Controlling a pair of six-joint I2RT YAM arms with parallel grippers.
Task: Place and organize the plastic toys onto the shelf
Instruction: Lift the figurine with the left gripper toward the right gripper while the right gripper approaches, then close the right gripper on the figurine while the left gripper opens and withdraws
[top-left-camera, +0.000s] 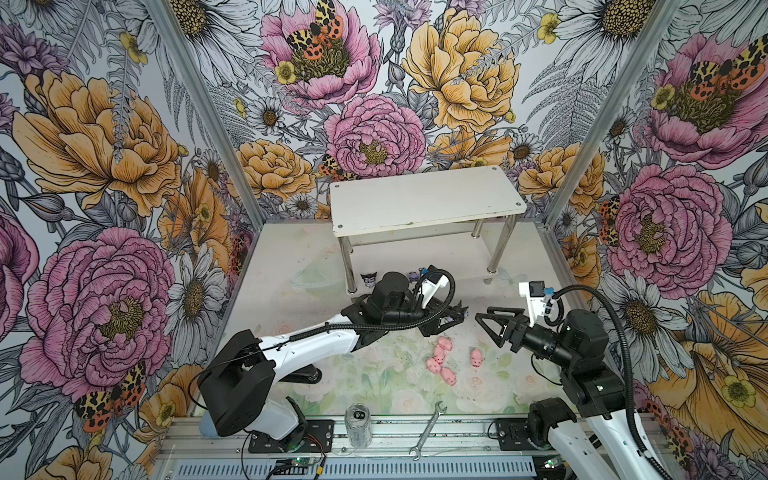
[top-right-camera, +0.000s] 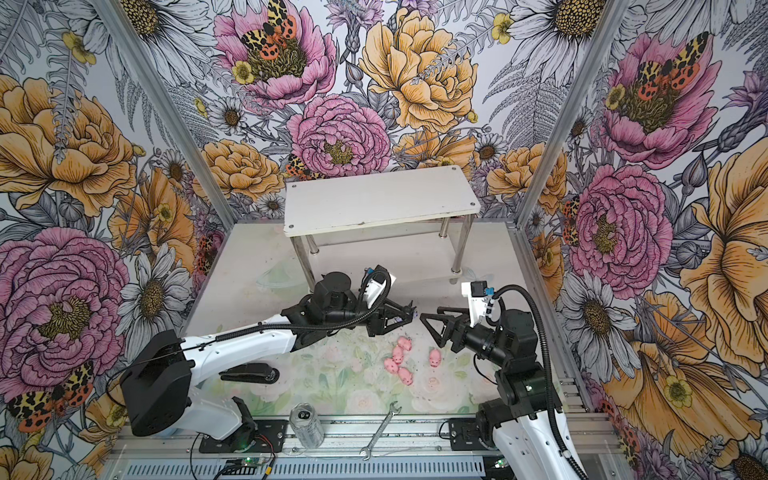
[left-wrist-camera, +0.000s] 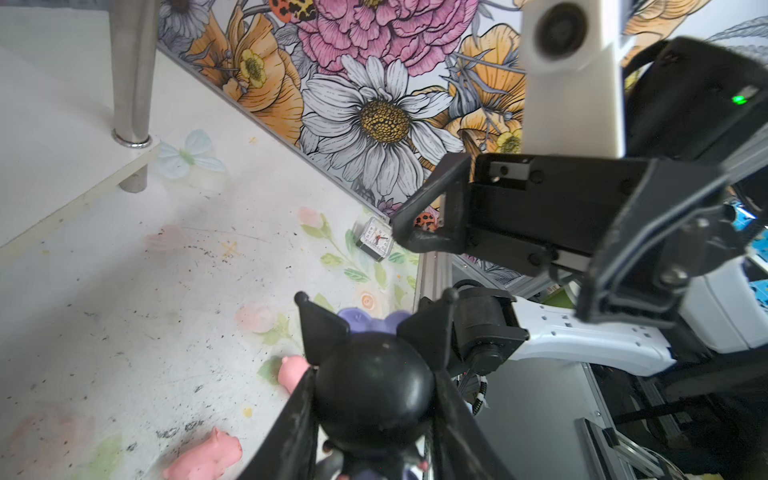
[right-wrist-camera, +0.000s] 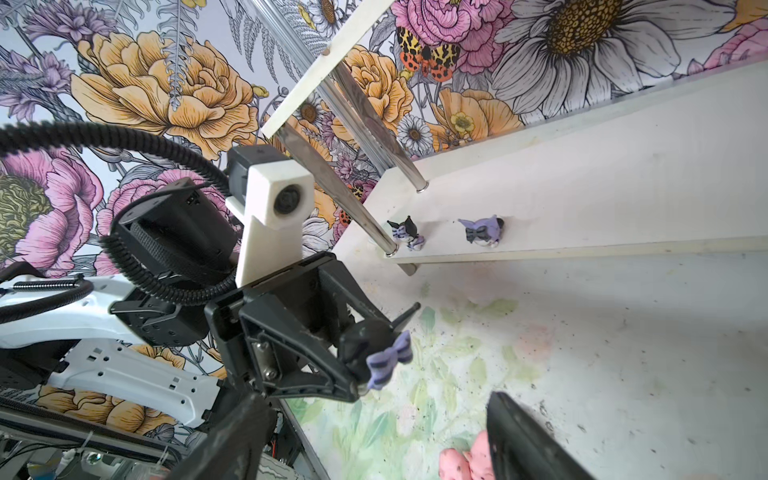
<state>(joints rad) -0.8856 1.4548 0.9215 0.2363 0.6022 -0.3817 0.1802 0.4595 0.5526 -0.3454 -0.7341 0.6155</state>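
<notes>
My left gripper (top-left-camera: 453, 319) (left-wrist-camera: 374, 419) is shut on a black figurine with pointed ears and a purple bow (left-wrist-camera: 374, 395) (right-wrist-camera: 376, 347), held above the table in front of the shelf. My right gripper (top-left-camera: 485, 319) (right-wrist-camera: 374, 449) faces it from the right, close by, open and with nothing between its fingers. Several pink pigs (top-left-camera: 440, 359) (top-right-camera: 399, 359) lie on the table just below both grippers. Two more figurines (right-wrist-camera: 405, 232) (right-wrist-camera: 484, 232) stand on the lower tier of the white shelf (top-left-camera: 424, 199) (top-right-camera: 378, 199), near its front left leg. The top tier is bare.
A clear can (top-left-camera: 358, 424) and a silver wrench (top-left-camera: 428, 430) lie at the table's front edge. A small white clock (left-wrist-camera: 376, 239) sits by the right wall. The chrome shelf legs (top-left-camera: 349, 266) stand just behind the left gripper.
</notes>
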